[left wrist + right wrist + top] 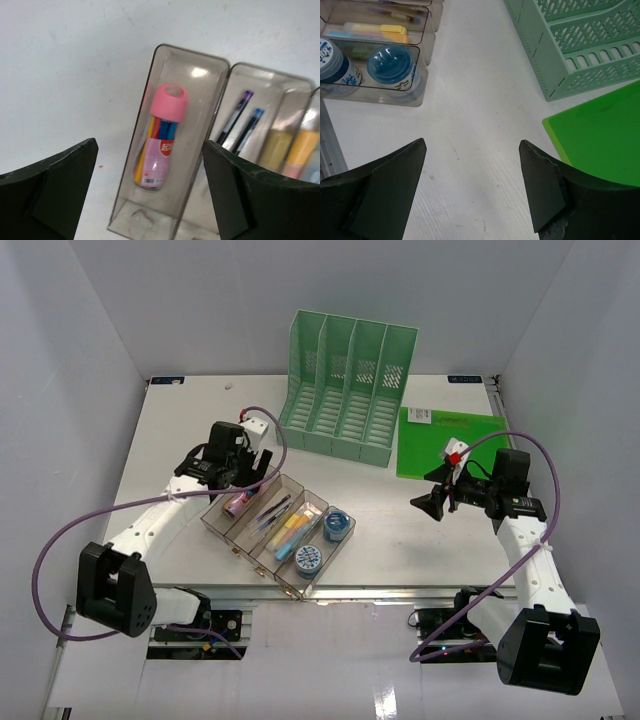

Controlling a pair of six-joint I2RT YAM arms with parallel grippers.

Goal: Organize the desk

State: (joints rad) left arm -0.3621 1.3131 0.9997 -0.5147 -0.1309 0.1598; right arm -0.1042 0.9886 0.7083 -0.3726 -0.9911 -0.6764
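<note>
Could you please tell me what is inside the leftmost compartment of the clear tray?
One pink-capped tube of coloured pens lies flat in that compartment. Nothing else shows around it. Whatever might be directly beneath the tube is covered.

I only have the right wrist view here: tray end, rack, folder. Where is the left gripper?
Observer: The left gripper hovers open over the left-end compartment of the tray.
Operator: Anything in that compartment?
Observer: A pink-capped tube of markers lies flat in it, not gripped.
Operator: Is the rack holding anything?
Observer: From the top view, all four slots of the rack look empty.
</note>
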